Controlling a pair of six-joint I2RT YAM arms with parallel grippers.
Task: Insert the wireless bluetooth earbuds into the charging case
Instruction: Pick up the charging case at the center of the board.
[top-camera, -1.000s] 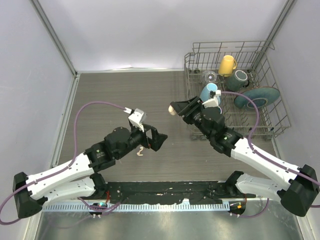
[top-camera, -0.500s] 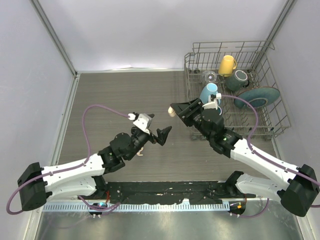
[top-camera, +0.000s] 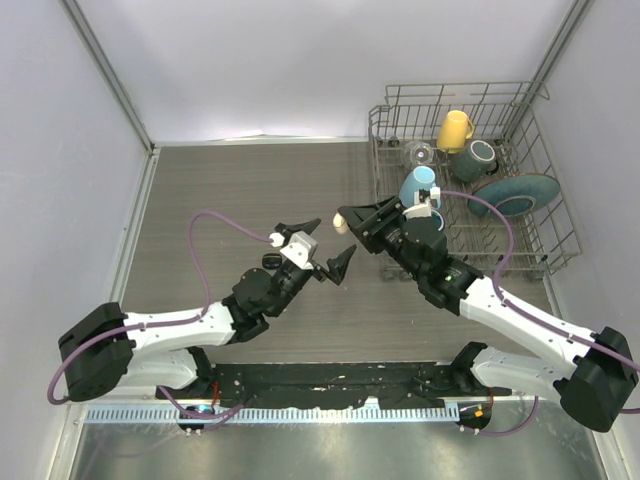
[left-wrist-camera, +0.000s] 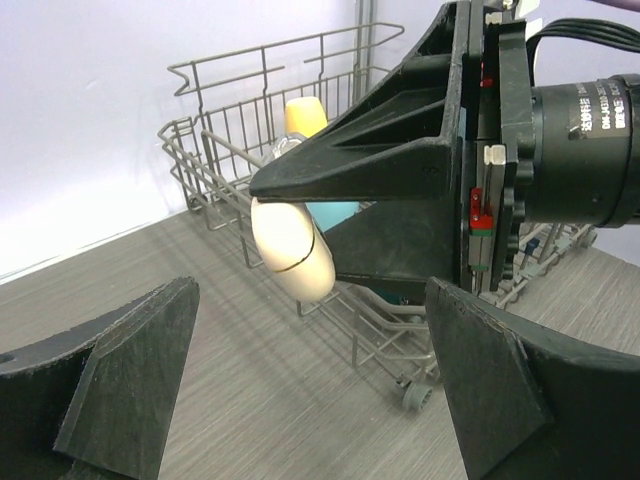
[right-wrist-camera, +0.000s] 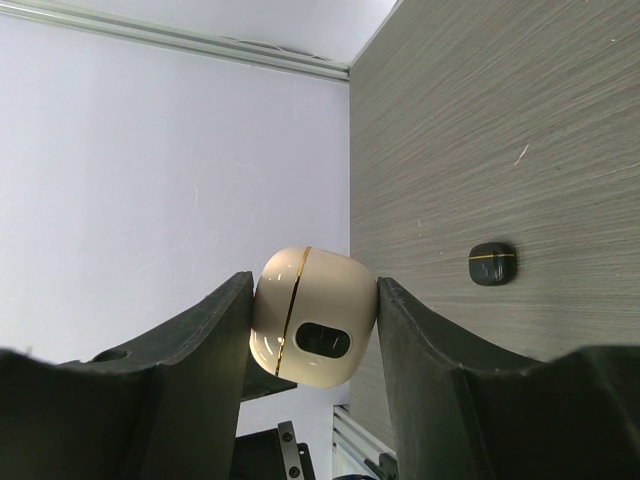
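The grey wood-grain desk (top-camera: 200, 200) carries a wire dish rack (top-camera: 377, 130) at 2 o'clock. Near the centre the left gripper (top-camera: 333, 237) is spread wide and empty. At its 1 o'clock the right gripper (top-camera: 348, 220) pinches the charging case (right-wrist-camera: 313, 318), which is cream-white, rounded and glossy, with a thin gold seam and a dark oval window. A small black case (right-wrist-camera: 492, 264) lies on the desk.

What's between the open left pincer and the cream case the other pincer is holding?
Nothing, just air above the table. The left wrist view shows the left pincer facing the cream case in the right pincer.
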